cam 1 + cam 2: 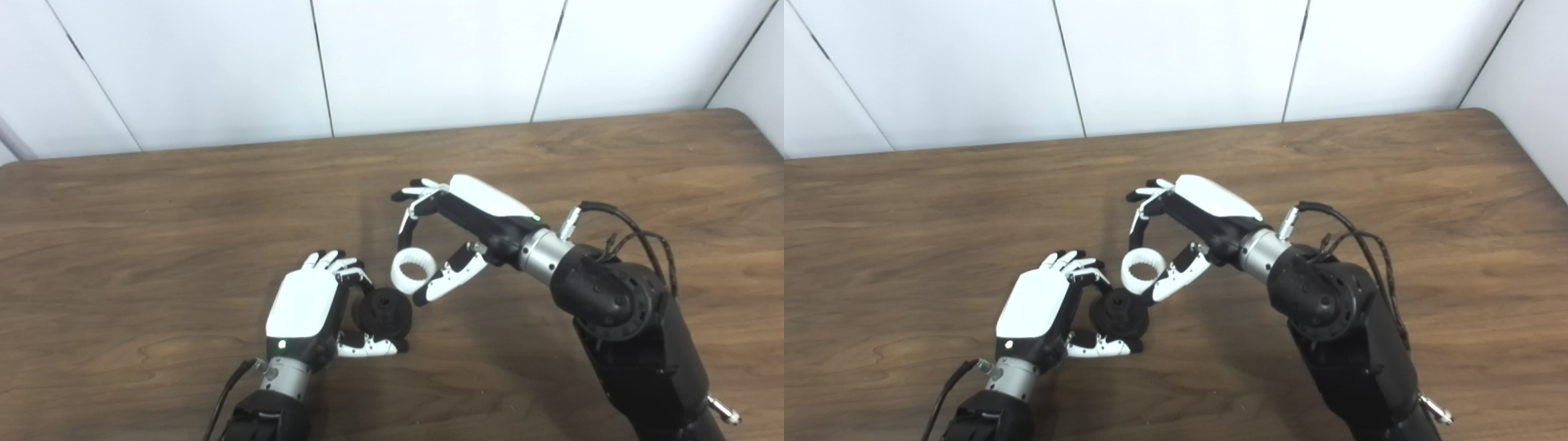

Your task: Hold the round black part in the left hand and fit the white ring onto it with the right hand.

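My left hand [309, 312] grips the round black part [384, 312] between its fingers and thumb, low over the wooden table [153, 245]. The part's stepped face with a centre hole points up and to the right. My right hand [456, 236] pinches the white ring [413, 269], toothed on its inner side, between one finger above and the thumb below. The ring hangs just above and to the right of the black part, almost touching its upper edge. Both show the same in the right eye view, ring [1143, 271] beside part [1119, 315].
The table's far edge meets a white panelled wall [429, 61]. A black cable [637, 236] loops over the right forearm, and another trails from the left wrist at the bottom edge.
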`<act>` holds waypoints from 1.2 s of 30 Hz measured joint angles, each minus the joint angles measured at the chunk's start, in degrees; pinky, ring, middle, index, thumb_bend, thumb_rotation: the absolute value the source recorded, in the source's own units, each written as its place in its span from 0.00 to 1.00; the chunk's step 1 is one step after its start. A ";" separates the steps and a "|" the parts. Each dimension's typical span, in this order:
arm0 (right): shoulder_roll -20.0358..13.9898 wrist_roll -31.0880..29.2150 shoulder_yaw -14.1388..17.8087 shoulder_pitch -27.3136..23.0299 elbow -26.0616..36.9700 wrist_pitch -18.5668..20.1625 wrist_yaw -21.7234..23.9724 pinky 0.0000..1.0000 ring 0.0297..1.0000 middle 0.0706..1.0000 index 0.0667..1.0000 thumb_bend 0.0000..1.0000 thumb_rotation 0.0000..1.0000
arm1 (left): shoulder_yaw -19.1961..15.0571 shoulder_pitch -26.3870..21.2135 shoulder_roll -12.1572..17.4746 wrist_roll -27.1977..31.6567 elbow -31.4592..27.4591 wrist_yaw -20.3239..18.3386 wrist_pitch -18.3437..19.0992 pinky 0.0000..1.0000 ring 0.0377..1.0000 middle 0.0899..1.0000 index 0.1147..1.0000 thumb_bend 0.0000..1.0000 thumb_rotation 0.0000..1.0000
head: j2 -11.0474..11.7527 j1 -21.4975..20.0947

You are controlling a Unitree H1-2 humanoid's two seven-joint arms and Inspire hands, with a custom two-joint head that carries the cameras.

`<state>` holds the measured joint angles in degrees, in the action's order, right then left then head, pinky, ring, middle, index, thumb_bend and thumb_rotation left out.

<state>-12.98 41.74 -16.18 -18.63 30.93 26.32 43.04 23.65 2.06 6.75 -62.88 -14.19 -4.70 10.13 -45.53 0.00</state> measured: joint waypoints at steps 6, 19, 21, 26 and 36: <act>0.34 -0.77 -2.54 1.24 -3.08 -1.11 -2.68 1.00 0.99 0.89 0.45 0.52 0.13 | 0.37 -0.12 -0.23 -0.04 0.12 0.18 0.29 0.94 0.89 0.78 0.42 0.52 0.05 | -0.09 0.79; 0.09 -0.97 -4.98 1.69 -4.52 -1.14 -4.42 1.00 0.99 0.89 0.45 0.52 0.13 | 0.63 -0.24 -0.29 -0.11 0.17 0.19 0.36 0.94 0.89 0.78 0.42 0.52 0.05 | -0.53 1.05; -0.08 -0.96 -5.13 1.74 -5.28 -1.19 -4.60 1.00 1.00 0.89 0.45 0.52 0.13 | 0.65 -0.26 -0.30 -0.10 0.21 0.24 0.36 0.94 0.89 0.78 0.42 0.52 0.05 | -0.53 1.05; -0.11 -0.94 -5.35 2.11 -5.50 -1.27 -5.63 1.00 1.00 0.89 0.45 0.52 0.13 | 0.71 -0.35 -0.38 -0.13 0.23 0.15 0.38 0.93 0.89 0.78 0.42 0.52 0.05 | -0.70 1.14; -0.10 -1.21 -5.41 1.91 -6.29 -1.40 -6.67 1.00 1.00 0.89 0.45 0.52 0.13 | 1.04 -0.36 -0.72 -0.24 0.22 -0.05 0.48 0.94 0.89 0.78 0.42 0.52 0.05 | -0.79 1.41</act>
<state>-13.08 40.53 -21.60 -16.72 24.64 24.92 36.37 24.69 1.70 6.04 -63.12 -13.97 -4.75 10.61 -46.32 1.41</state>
